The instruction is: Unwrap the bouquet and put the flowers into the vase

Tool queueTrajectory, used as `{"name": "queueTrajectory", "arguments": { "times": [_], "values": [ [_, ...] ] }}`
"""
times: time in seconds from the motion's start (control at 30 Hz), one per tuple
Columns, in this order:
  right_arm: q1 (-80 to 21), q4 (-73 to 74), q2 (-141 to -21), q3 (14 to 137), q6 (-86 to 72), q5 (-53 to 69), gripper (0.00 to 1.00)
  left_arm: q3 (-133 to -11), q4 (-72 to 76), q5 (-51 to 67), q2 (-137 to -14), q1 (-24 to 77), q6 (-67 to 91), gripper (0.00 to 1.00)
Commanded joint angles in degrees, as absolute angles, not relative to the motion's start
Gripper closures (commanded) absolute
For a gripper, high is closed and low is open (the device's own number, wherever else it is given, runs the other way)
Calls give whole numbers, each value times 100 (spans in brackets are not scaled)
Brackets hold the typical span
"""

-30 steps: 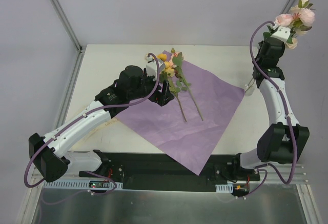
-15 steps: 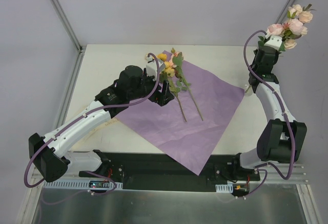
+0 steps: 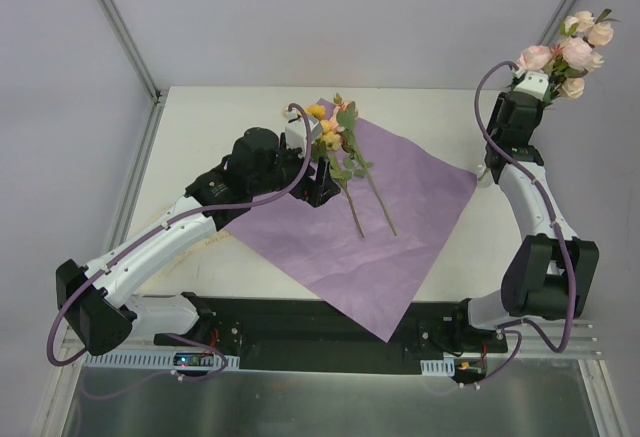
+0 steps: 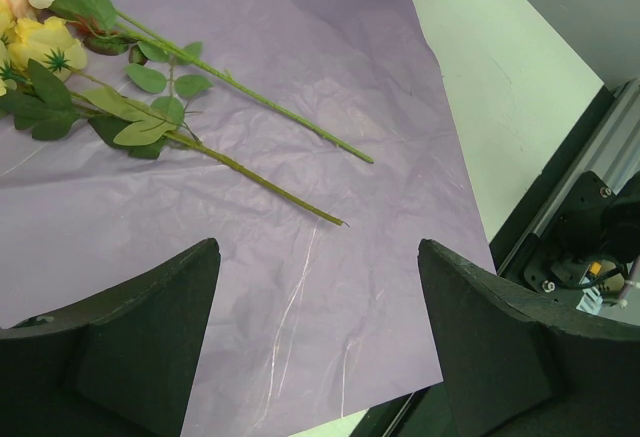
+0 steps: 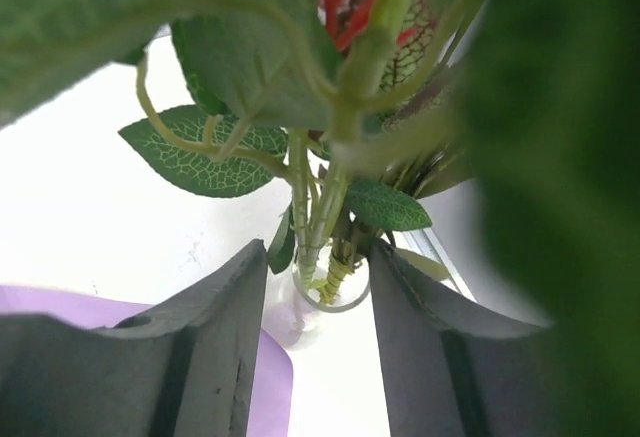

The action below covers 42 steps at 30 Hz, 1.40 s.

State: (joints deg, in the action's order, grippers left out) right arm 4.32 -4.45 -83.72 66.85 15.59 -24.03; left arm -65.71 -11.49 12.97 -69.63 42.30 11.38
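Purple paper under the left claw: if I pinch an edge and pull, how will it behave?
Probably floppy: the purple paper shows fine creases and lies flat, so it should bend rather than lift as a stiff sheet. It is likely light and apt to slide on the smooth table, dragging along the two loose flowers lying on it.

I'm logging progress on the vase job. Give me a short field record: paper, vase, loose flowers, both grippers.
purple paper: spread open flat
vase: holds a pink and cream bunch, stems in its neck
not yet in: two stems lying on the paper
left gripper: open, empty, over the paper
right gripper: open, fingers either side of the bunch above the vase
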Motion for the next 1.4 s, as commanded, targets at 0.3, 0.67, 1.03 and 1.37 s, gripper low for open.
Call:
{"name": "queueTrajectory", "arguments": {
  "times": [0.3, 0.67, 1.03, 1.37],
  "values": [
    [255, 692, -7226, 6723, 969, -2768, 40, -6583, -1072, 1494, -6952, 4236, 1274, 20],
    [-922, 2223, -5811, 5951, 335, -3324, 28, -6636, -1081, 1872, -7689, 4236, 1512, 20],
    [-1652, 2917, -5290, 5141, -483, -1056, 25, -7417, -1239, 2547, -9332, 4263, 2433, 32],
    [-1644, 3374, -4711, 5018, -589, -572, 23, -9218, -1257, 2136, -11537, 4201, 4331, 51]
  ]
}}
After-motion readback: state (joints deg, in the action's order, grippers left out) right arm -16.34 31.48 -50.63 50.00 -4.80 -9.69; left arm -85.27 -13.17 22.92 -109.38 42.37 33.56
